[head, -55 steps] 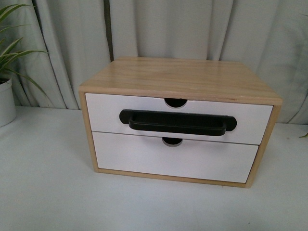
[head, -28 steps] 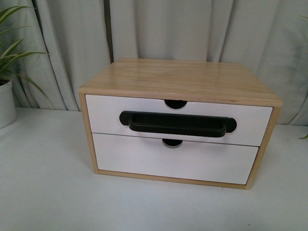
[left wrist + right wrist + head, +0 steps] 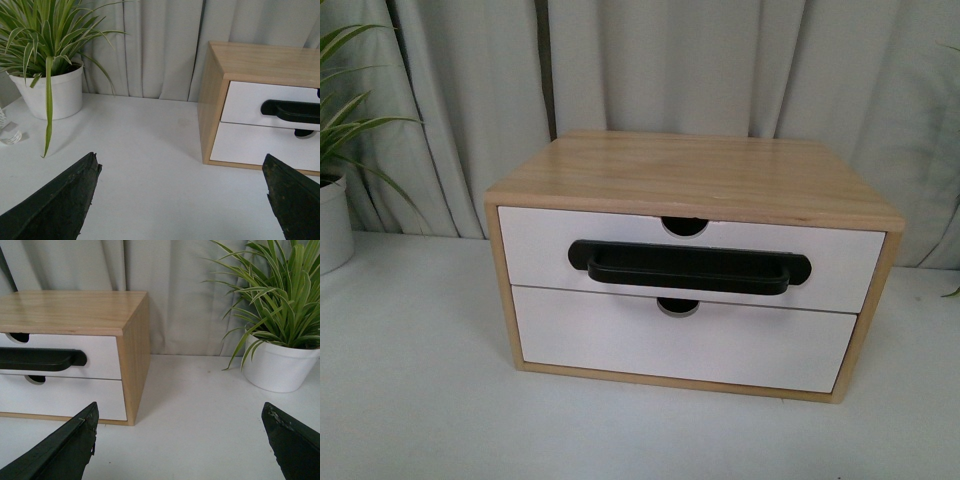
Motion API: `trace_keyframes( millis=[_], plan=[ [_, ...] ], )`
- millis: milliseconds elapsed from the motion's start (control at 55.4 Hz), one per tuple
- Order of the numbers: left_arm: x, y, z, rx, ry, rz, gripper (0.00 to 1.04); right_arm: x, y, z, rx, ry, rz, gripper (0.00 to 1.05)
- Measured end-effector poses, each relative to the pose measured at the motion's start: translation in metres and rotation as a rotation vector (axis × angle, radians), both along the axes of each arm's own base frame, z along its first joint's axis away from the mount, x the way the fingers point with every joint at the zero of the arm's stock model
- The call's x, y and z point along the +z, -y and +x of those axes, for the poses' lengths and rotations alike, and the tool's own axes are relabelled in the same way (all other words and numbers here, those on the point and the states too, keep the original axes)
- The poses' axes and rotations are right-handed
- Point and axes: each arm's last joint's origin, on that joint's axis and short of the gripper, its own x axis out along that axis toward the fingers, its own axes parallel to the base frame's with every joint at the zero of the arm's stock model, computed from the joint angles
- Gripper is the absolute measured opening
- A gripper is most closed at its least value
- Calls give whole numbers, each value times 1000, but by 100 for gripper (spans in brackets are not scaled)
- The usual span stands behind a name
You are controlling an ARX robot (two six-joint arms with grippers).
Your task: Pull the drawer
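A light wooden cabinet (image 3: 690, 170) stands on the white table. Its upper drawer (image 3: 535, 245) has a white front, a long black bar handle (image 3: 690, 268) and a half-round notch in its top edge, and it sits flush with the frame. Neither gripper shows in the front view. My left gripper (image 3: 181, 162) is open over bare table, left of the cabinet, with the drawer (image 3: 245, 100) and its handle (image 3: 290, 111) ahead. My right gripper (image 3: 180, 412) is open over the table to the cabinet's right, and its view shows the drawer (image 3: 100, 347) and handle (image 3: 40, 359).
Below it is a plain white drawer front (image 3: 720, 350) without a handle. A potted plant (image 3: 50, 92) stands far left and another potted plant (image 3: 277, 365) far right. A grey curtain (image 3: 670, 60) hangs close behind.
The cabinet sits a little lower in the front view than a second ago. The drawer is still flush with the frame.
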Motion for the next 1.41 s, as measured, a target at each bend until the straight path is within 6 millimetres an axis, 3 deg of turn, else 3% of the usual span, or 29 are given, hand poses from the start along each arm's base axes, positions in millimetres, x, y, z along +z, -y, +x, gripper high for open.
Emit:
trace_keyframes(
  millis=[289,415,487,632,758,938,1119,1408],
  plan=[
    [0,0,0,0,0,0,99,0,0,0,0,0,0,96],
    [5,4,2,279,38,13,99,-4,0,3,157,-177,-37,96],
    [3,7,6,282,1,45,99,1,1,7,206,-208,-55,96],
    [9,17,18,47,-53,192,99,19,-1,17,328,-225,-141,96],
    [35,22,43,-212,-76,406,99,37,-4,39,462,-273,-270,96],
    [41,28,77,-494,-191,623,99,59,-13,63,607,-299,-370,96],
    [52,33,109,-636,-240,821,99,77,-15,84,705,-303,-453,96],
    [66,62,150,-881,-277,1010,99,81,-16,111,858,-378,-590,96]
  ],
)
